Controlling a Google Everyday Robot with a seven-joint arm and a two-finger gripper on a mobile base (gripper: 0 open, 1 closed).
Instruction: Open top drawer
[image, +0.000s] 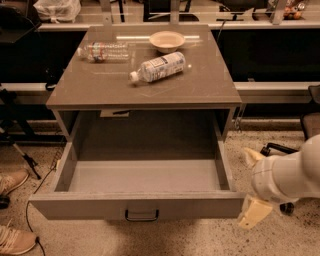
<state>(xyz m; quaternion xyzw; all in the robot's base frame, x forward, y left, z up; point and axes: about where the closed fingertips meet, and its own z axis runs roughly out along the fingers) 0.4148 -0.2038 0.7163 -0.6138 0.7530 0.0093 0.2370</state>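
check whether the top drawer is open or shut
Open: top drawer pulled far out, bare grey interior showing; gripper beside its right front corner.

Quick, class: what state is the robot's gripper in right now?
Gripper: open, holding nothing, at the right front corner of the pulled-out top drawer.
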